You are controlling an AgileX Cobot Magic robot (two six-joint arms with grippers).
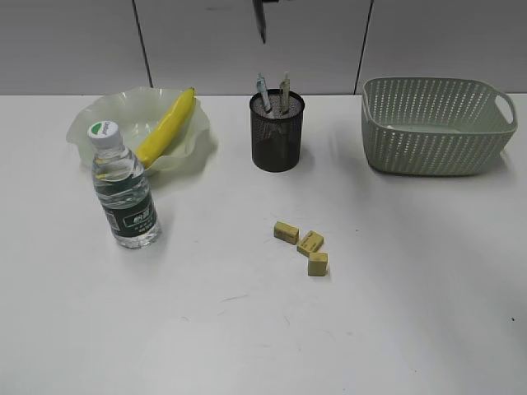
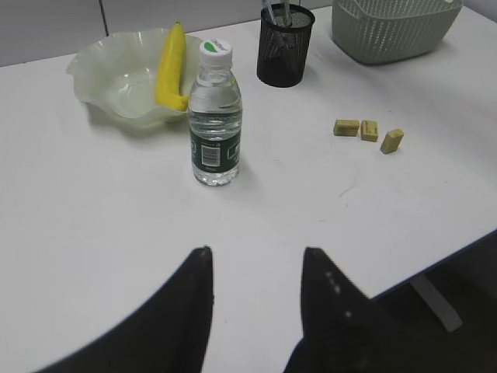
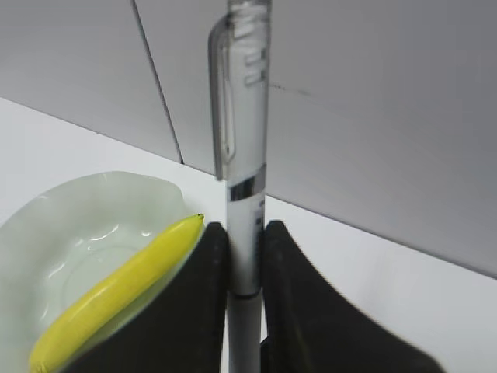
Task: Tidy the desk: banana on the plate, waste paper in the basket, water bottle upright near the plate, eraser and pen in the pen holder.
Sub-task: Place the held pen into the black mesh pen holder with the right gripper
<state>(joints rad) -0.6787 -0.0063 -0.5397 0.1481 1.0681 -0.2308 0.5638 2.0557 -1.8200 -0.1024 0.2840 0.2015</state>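
Note:
The banana (image 1: 169, 125) lies in the pale green plate (image 1: 99, 115) at the back left. The water bottle (image 1: 123, 193) stands upright just in front of the plate. The black mesh pen holder (image 1: 277, 136) holds two pens (image 1: 273, 90). Three yellow eraser pieces (image 1: 303, 243) lie on the desk (image 1: 247, 329). My right gripper (image 3: 245, 233) is shut on a clear grey pen (image 3: 245, 155), held upright, with the banana (image 3: 116, 287) and plate (image 3: 70, 233) below it. My left gripper (image 2: 256, 256) is open and empty over the desk's front. No waste paper is in view.
The pale green basket (image 1: 428, 140) stands at the back right; its inside is mostly hidden. A dark tip (image 1: 260, 20) hangs at the top edge above the pen holder. The desk's front edge (image 2: 435, 260) shows in the left wrist view.

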